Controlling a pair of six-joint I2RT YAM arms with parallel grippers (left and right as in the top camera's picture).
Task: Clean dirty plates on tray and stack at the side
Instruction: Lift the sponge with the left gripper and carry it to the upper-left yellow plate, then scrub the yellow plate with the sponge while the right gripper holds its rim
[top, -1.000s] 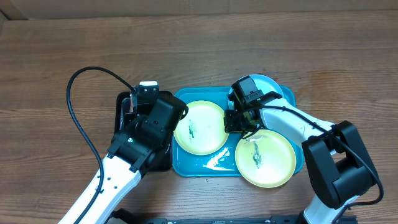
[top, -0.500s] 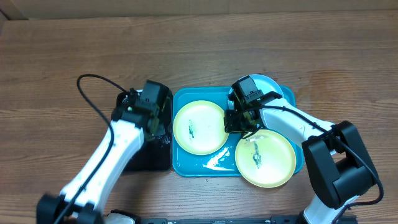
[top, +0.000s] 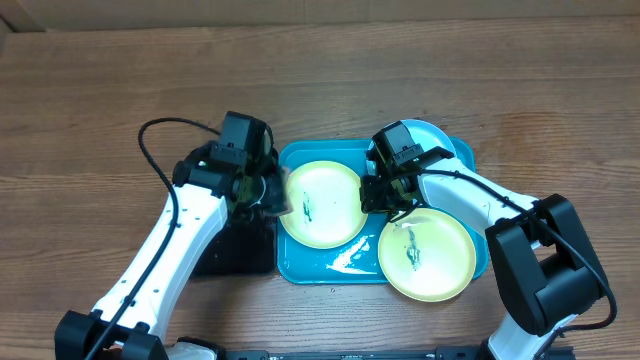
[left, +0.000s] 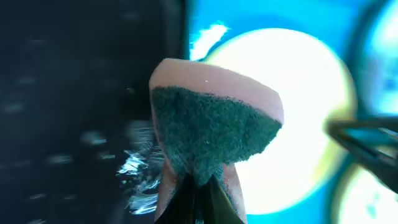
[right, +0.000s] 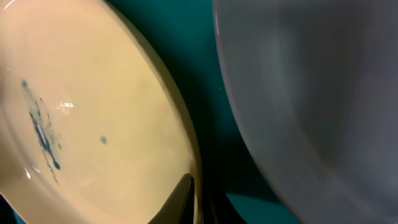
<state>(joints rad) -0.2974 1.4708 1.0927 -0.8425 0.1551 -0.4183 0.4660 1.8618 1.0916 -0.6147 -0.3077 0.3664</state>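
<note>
Tray (top: 300, 262): three plates (top: 322, 203), two smeared | left claw (left: 199, 196): sponge (left: 211, 130)

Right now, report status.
Left gripper shut on sponge at tray edge. Right gripper shut on rim of plate nearest sponge. Nothing between sponge and plate.

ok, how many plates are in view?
3. A yellow-green plate on the tray's left half; a second yellow-green plate overhanging its near-right edge; a cyan plate at the back-right corner, partly hidden by the right arm.
</note>
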